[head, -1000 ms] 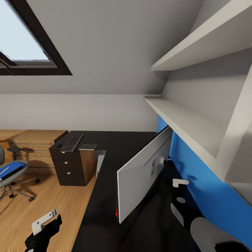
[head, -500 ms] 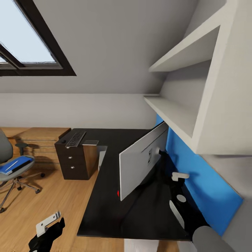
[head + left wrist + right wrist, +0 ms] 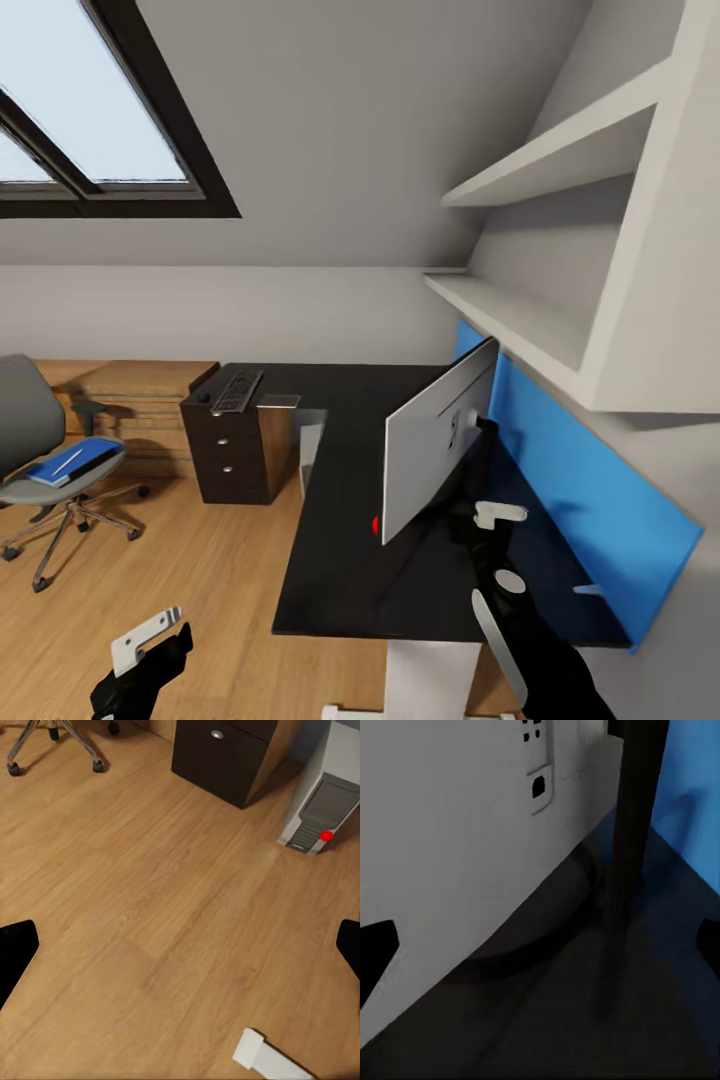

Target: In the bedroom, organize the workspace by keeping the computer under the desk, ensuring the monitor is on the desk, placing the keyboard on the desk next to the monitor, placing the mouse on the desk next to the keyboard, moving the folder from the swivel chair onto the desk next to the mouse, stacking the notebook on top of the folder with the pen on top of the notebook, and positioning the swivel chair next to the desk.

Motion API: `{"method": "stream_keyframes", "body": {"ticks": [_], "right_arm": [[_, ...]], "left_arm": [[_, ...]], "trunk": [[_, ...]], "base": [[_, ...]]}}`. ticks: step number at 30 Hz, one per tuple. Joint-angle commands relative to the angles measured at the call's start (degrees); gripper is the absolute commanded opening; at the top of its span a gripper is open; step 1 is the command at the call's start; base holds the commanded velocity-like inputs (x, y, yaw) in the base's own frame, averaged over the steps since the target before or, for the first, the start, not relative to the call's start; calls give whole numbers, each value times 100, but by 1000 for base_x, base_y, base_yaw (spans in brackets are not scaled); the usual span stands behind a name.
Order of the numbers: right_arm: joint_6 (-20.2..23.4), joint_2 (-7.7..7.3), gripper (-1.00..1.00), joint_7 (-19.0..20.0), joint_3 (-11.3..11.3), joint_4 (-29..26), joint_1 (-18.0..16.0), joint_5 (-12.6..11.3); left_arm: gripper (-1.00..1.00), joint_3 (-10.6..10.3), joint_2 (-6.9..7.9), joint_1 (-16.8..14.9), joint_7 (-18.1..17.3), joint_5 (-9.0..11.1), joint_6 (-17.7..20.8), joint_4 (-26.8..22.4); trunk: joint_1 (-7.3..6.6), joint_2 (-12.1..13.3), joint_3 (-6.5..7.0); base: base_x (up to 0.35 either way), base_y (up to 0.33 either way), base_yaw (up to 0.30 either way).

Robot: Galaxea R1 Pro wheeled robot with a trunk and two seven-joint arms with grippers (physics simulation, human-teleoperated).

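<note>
The monitor stands on the black desk with its grey back toward me and a red dot at its lower corner. My right gripper is open behind the monitor back, near its stand. The keyboard and the small dark mouse lie on the desk's far end. At left, the swivel chair carries the blue folder, with a pale streak on it too small to name. The computer stands on the floor. My left gripper hangs open over the floor.
A dark drawer unit stands under the desk's far end, with a wooden chest beyond it. White shelves overhang the blue back panel. A white desk foot lies near my left gripper. Wooden floor spreads between chair and desk.
The whole view has shifted, so the camera moved: the desk's near edge and more of the chair now show. Both grippers stay open and hold nothing.
</note>
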Motion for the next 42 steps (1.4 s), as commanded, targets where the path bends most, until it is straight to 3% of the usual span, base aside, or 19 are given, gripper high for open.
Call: {"method": "stream_keyframes", "body": {"ticks": [1, 5, 9, 10, 22, 42], "right_arm": [[30, 32, 100, -147, 24, -21, -1, -36], [24, 59, 100, -332, 89, -32, 5, -29], [10, 82, 100, -620, 324, -37, 8, -21], [-172, 94, 100, -1459, 924, -39, 9, -21], [-188, 94, 100, -1476, 936, -32, 9, -18], [-214, 66, 100, -1549, 909, -22, 9, -11]], "left_arm": [[100, -75, 3, 0, 19, 50, 22, 30], [100, -137, 10, 0, 17, 52, 27, 112], [100, -172, 14, 0, 15, 48, 43, 203], [100, -202, 2, 0, 20, 24, 302, 263], [100, -271, -1, 0, 23, 17, 303, 263], [100, -441, -4, 0, 40, 9, 274, 263]], "trunk": [[2, -8, -9], [2, -8, -9], [2, -8, -9], [2, -8, -9], [2, -8, -9], [2, -8, -9]], "base": [[-15, 326, 0], [-9, 329, 0], [-3, 332, 0], [0, 333, 0], [91, 280, 0], [126, 22, 0]]}}
